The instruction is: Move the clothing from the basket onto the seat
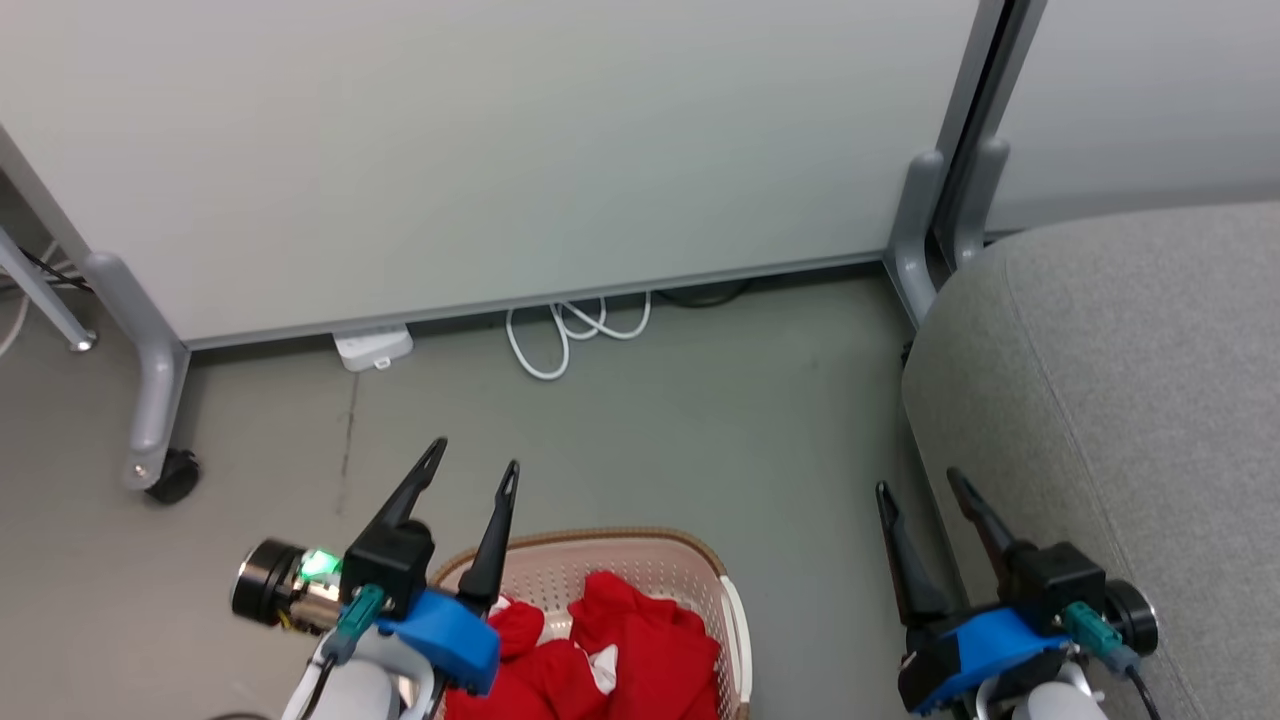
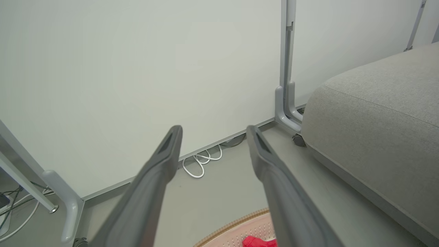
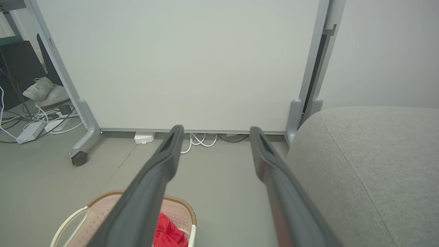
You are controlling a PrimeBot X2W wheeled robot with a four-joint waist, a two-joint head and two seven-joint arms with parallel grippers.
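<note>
Left gripper (image 1: 476,455): fingers spread, empty, over the basket's left rim.
Clothing (image 1: 640,640): heaped in basket (image 1: 600,537), below and right of that gripper, behind its tips.
Right gripper (image 1: 917,480): spread, empty, beside seat (image 1: 1120,380).
Nearer arm: left, likely.

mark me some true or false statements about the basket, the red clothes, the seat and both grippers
1. The clothing lies in the basket. True.
2. The left gripper is shut on a garment. False: its fingers stand apart, holding nothing.
3. The seat is to the robot's right of the basket. True.
4. The basket stands on the seat. False: it stands on the floor beside it.
5. The right gripper is open and holds nothing. True.
6. A red garment lies on the seat. False: the red fabric seen is in the basket.
</note>
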